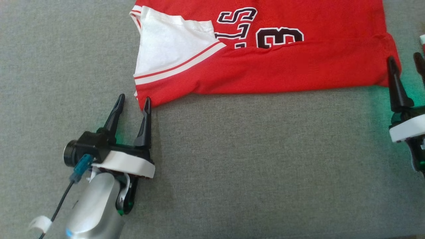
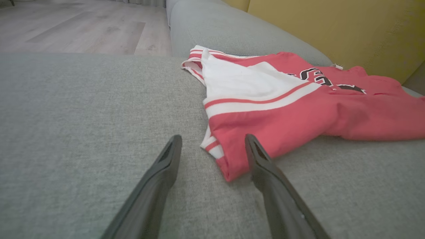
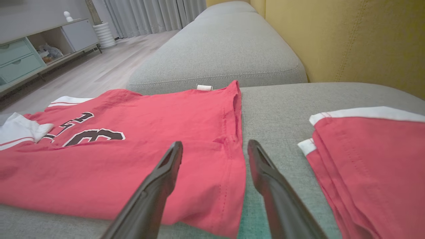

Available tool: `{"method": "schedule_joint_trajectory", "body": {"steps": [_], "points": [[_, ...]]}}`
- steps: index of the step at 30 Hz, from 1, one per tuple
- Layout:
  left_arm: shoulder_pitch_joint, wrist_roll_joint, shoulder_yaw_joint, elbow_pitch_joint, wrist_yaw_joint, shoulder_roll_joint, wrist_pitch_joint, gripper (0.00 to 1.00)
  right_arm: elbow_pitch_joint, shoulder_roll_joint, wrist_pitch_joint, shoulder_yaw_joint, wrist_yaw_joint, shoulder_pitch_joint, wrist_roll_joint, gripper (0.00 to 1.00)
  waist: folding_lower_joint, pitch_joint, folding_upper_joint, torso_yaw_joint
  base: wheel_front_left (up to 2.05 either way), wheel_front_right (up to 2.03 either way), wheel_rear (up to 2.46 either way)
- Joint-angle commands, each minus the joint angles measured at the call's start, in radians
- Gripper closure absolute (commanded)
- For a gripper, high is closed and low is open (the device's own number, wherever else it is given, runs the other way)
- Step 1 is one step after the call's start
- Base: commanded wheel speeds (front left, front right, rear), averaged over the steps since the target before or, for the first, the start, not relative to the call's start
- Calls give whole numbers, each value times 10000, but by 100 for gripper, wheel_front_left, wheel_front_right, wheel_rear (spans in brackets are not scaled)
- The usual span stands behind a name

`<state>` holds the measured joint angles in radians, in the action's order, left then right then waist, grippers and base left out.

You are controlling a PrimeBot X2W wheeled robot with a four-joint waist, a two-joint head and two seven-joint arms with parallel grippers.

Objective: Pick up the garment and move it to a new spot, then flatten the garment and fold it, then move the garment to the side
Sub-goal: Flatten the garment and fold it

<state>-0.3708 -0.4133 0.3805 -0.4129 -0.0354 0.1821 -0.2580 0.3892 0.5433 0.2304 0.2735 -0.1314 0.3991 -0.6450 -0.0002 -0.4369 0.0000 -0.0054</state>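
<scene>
The garment (image 1: 265,63) is a red jersey with white trim and black numbers, lying on the grey sofa seat with its near edge folded up over the numbers. My left gripper (image 1: 134,101) is open at the jersey's near left corner (image 2: 232,166), which lies between its fingers in the left wrist view. My right gripper (image 1: 405,61) is open at the jersey's near right corner (image 3: 219,186), its fingers (image 3: 166,176) straddling the hem. Nothing is held.
A second folded red garment (image 3: 368,159) with white trim lies on the seat to the right. The sofa's yellow back (image 3: 348,39) rises behind. Another grey cushion (image 3: 219,53) lies beyond the jersey. Wooden floor (image 2: 76,26) and a cabinet (image 3: 30,53) are off the sofa.
</scene>
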Motion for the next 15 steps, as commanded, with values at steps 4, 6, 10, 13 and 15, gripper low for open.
{"method": "schedule_joint_trajectory", "body": {"steps": [4,6,10,13,15], "points": [[-196,76,-355,-637,128,15,-38,0,-167,136,212,195,7,-109,-179,0,2,-28,0,-57,0,0,0],[-283,93,-255,-988,14,-40,-38,0,-146,134,230,243,7,-115,-247,0,2,-49,0,-71,0,0,0],[-412,113,131,-1819,-296,-112,253,93,-43,209,264,305,7,-184,-369,0,2,-3,0,-55,0,0,0],[-421,103,412,-1967,-544,-106,327,100,96,220,275,301,7,-258,-469,0,2,109,0,3,0,0,0],[-434,163,480,-1802,-605,-48,213,100,285,179,238,303,7,-315,-593,0,2,192,0,77,0,0,0]]}}
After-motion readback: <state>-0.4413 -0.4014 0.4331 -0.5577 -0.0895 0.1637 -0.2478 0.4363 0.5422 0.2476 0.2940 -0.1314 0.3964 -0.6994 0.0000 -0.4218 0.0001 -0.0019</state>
